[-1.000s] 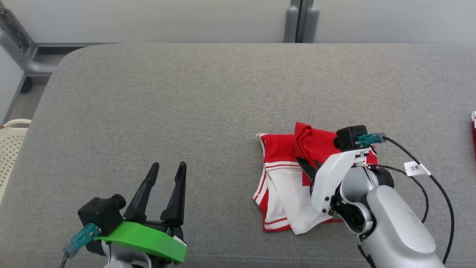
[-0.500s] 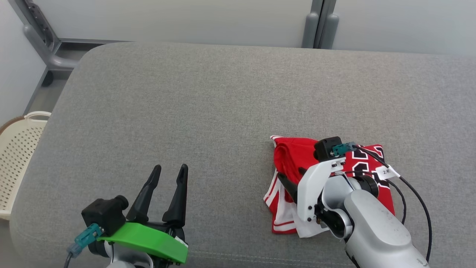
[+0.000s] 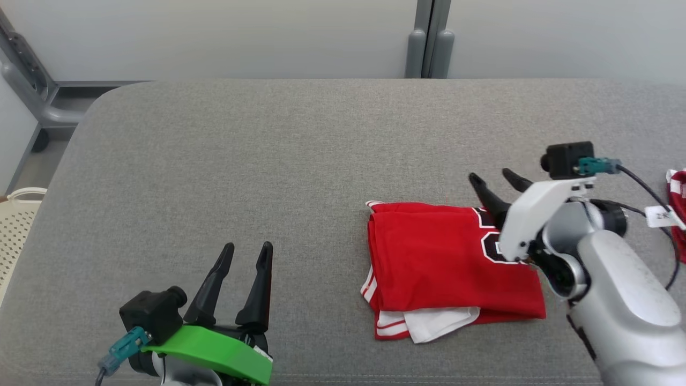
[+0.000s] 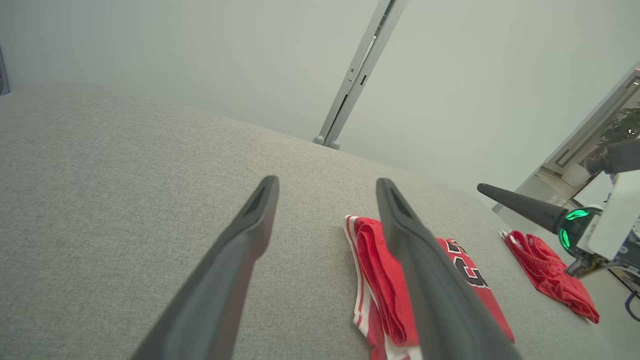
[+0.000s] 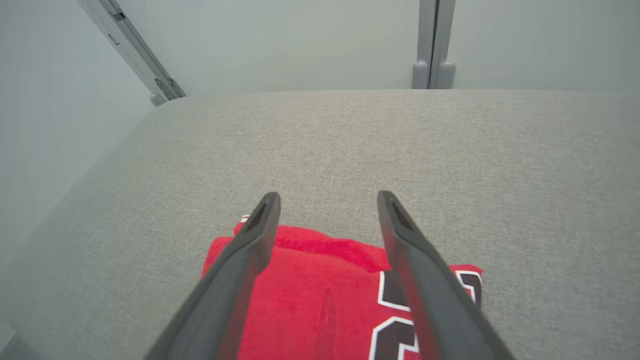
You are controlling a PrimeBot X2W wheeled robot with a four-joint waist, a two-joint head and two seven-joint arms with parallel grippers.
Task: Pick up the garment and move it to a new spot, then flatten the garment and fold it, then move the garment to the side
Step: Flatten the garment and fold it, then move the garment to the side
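The garment (image 3: 445,262) is a red jersey with white trim and black numerals. It lies folded on the grey cushion (image 3: 300,161), right of centre, with a white layer peeking out at its near edge. My right gripper (image 3: 490,176) hangs open above the jersey's far right corner, holding nothing. The right wrist view shows its fingers (image 5: 328,196) spread over the red cloth (image 5: 310,300). My left gripper (image 3: 248,246) rests open and empty at the near left, well apart from the jersey. From the left wrist, its right finger partly hides the garment (image 4: 380,270).
A second red cloth (image 3: 678,198) lies at the cushion's right edge, also visible as a red heap (image 4: 545,270). A cream perforated basket (image 3: 16,214) stands off the cushion's left side. Pale wall panels and a grey post (image 3: 429,48) rise behind.
My right gripper has opened and let go of the garment, then risen toward the far right. The jersey now lies flatter with its red side folded over. The head camera shifted.
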